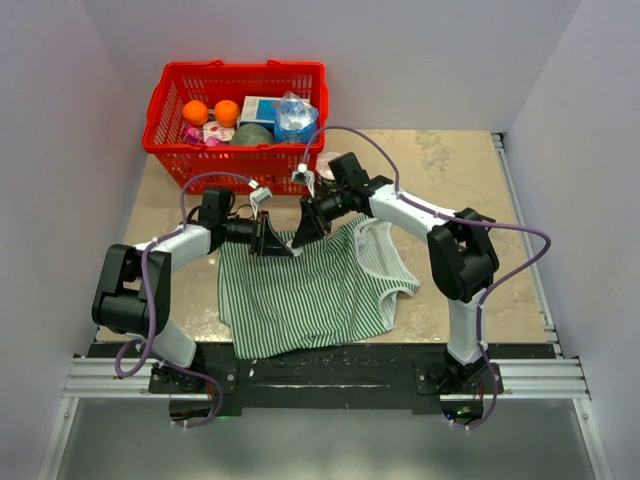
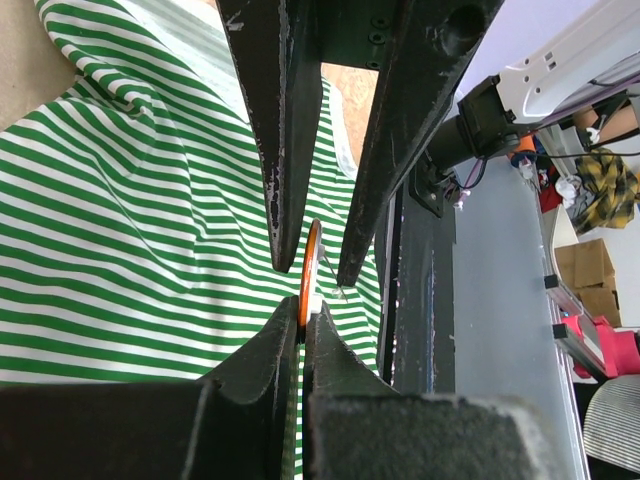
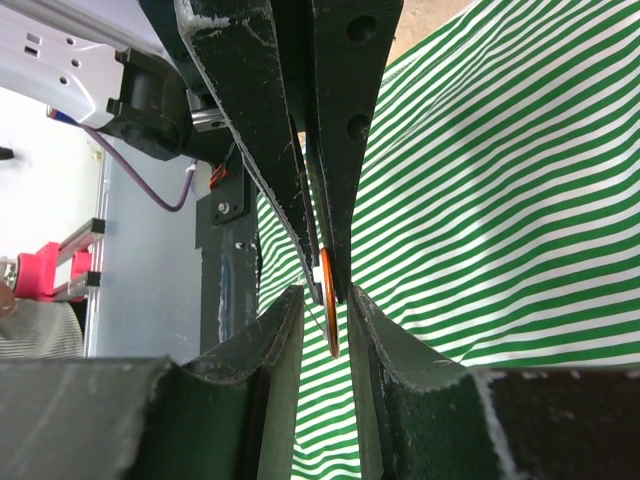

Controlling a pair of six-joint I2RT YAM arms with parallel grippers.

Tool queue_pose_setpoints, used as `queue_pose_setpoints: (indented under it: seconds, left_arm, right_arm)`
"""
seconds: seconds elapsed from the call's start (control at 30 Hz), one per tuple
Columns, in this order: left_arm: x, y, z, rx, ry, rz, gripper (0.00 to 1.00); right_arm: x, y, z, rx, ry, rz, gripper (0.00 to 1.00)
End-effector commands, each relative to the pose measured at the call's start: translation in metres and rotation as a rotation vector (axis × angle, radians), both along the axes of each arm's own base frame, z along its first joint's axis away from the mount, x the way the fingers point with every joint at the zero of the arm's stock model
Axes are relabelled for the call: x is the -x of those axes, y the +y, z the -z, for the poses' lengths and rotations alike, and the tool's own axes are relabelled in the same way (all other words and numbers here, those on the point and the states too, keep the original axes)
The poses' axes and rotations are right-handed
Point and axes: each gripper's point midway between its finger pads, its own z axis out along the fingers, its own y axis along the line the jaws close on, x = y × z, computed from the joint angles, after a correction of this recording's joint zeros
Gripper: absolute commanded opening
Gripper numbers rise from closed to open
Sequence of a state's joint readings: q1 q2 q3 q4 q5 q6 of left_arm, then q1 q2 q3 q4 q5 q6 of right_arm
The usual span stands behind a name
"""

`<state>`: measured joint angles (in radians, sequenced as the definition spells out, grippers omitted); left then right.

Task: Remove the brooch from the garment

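Brooch (image 2: 311, 250) edge-on, pinched in fully closed left gripper (image 2: 303, 325); right gripper (image 3: 326, 295) part-open, straddling it, not touching. Close squarely on faces, then pull straight away from garment (image 2: 120, 200) behind tips; avoid pinching cloth.

The left arm (image 1: 185, 241) rose from its base with the elbow folded outboard and the forearm directed toward the table centre. The right arm (image 1: 412, 210) mirrored this pose, with its forearm directed inward. The left gripper (image 1: 272, 240) and the right gripper (image 1: 306, 226) faced each other tip to tip, both held roughly level. The left jaws were pressed together on the edge of the brooch (image 2: 311, 262). The right fingertips (image 3: 290, 312) stood apart, one on each side of that disc, with a gap visible on both sides.
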<state>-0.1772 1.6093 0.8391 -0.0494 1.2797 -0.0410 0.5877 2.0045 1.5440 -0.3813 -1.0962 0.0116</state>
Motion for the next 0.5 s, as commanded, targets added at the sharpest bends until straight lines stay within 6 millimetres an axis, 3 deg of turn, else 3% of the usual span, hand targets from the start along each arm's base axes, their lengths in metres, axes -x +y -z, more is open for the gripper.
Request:
queue_pose_setpoints:
  seconds: [0.0,0.27,0.47]
  left_arm:
    - [-0.004,-0.0026,-0.0168,0.016,-0.068,0.013,0.0]
    - [-0.0052,-0.0035,-0.0166,0.023,-0.054,0.016,0.0]
    - [-0.0068,-0.0045,-0.0181,0.033,-0.045,0.02,0.0]
  right_arm:
    - [0.0026,0.0002,-0.013,-0.041,-0.006,-0.018,0.28]
    - [0.0042,-0.0037,-0.0131,-0.056,0.014,-0.037,0.32]
    - [0.0062,-0.0046,-0.0141,-0.089,-0.011,-0.081,0.28]
